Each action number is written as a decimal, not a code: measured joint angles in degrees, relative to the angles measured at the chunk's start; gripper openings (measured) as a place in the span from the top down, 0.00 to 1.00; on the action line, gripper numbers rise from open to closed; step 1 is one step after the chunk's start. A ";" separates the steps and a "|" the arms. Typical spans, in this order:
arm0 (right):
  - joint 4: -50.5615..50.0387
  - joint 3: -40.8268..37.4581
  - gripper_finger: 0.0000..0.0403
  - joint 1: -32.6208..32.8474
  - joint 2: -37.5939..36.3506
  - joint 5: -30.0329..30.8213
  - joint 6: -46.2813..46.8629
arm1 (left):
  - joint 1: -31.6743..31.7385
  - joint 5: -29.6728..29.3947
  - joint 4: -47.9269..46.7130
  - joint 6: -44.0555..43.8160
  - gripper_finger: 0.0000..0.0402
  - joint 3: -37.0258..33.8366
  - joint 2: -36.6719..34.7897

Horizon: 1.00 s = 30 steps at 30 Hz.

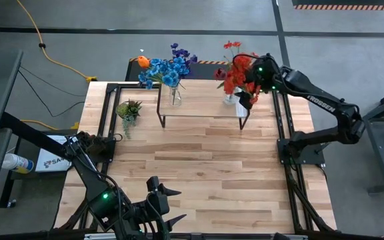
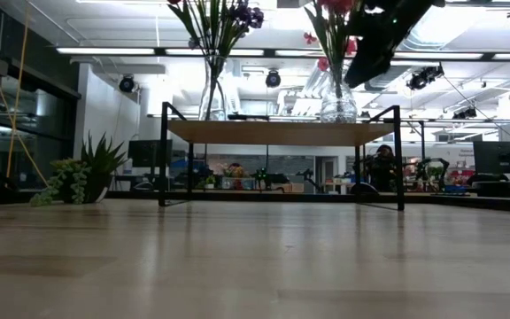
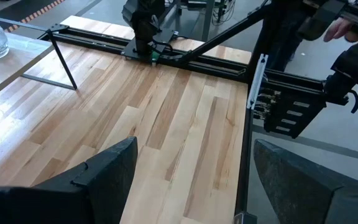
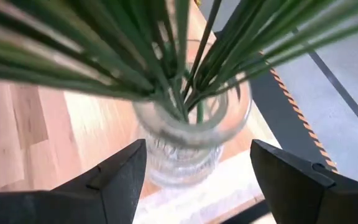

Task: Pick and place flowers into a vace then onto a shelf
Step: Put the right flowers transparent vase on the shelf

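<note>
The table (image 1: 199, 167) is a light-wood plank top edged by a black metal frame (image 1: 109, 85). On its far side stands the shelf (image 1: 202, 107), a low light-wood board on thin black legs. Two clear glass vases rest on the shelf: the left vase (image 2: 212, 89) holds blue and purple flowers (image 1: 167, 69) with one orange bloom, the right vase (image 2: 337, 91) holds red flowers (image 1: 237, 72). Directly on the table, just beside the shelf's left end, sits a small spiky green plant (image 1: 129, 110).
</note>
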 joint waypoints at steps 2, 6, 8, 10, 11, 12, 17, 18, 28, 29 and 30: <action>-1.75 0.00 0.31 0.00 -1.23 0.00 0.00 | 0.00 0.02 -0.02 0.00 0.12 0.01 0.00; -6.62 0.00 0.31 0.00 -3.90 0.49 0.27 | 0.00 0.00 -0.14 0.02 0.12 0.00 0.00; -7.69 0.00 0.31 0.00 -5.38 0.85 0.30 | 0.00 0.00 -0.29 0.02 0.12 0.00 0.00; -7.51 0.02 0.31 0.00 -6.79 0.91 0.95 | 0.00 0.00 -0.42 0.02 0.12 0.00 0.00; -7.19 0.02 0.31 0.00 -7.47 1.25 1.16 | 0.00 0.01 -0.46 0.03 0.12 0.00 0.00; -6.56 0.02 0.31 0.00 -8.10 1.95 1.35 | 0.00 0.00 -0.50 0.04 0.12 0.00 0.00; -0.53 0.20 0.31 -0.02 -9.58 3.31 1.98 | 0.00 0.00 -1.13 0.04 0.12 0.00 0.00; -0.21 0.20 0.31 -0.02 -9.58 3.13 2.37 | 0.00 0.00 -1.20 0.04 0.12 0.00 0.00; -1.36 0.20 0.31 0.00 -8.52 2.55 2.72 | 0.00 0.01 -1.21 0.03 0.12 0.00 0.00; -1.55 0.20 0.31 -0.01 -8.03 2.54 2.69 | 0.00 0.00 -1.20 0.04 0.12 0.00 0.00; -1.77 0.20 0.31 0.00 -7.46 2.43 2.59 | 0.00 0.00 -1.20 0.03 0.12 0.00 0.00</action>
